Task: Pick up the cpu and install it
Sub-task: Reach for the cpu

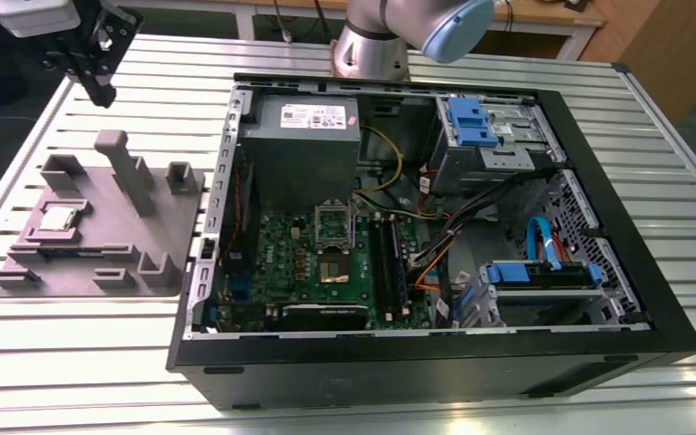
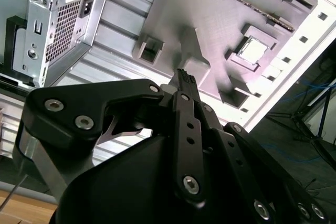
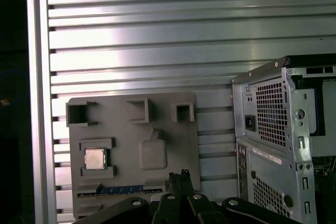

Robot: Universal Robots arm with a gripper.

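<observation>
- gripper (image 1: 102,96) hangs in the air at the far end of the exterior view's left, above the slatted metal surface (image 1: 70,362), past the far edge of the grey fixture tray (image 1: 160,213)
- gripper fingers look pressed together w/ nothing btw them, touching nothing; both wrist views show the same
- cpu (image 1: 58,218) lies flat, silver top up, in a square pocket of the tray, on the tray's side toward the exterior view's left; well apart from the gripper
- in the first wrist view the cpu sits in its pocket w/ a blue strip in a slot nearby
- tray also carries an upright post (image 1: 124,168) and a few small blocks
- open pc case (image 1: 445,372) lies on the surface just beside the tray, to the exterior view's right
- green motherboard (image 1: 282,254) lies inside the case; square socket (image 1: 336,268) w/ dark centre abt mid-board
- grey psu box (image 1: 302,127) at the far side of the case, arm base (image 1: 372,50) beyond it
</observation>
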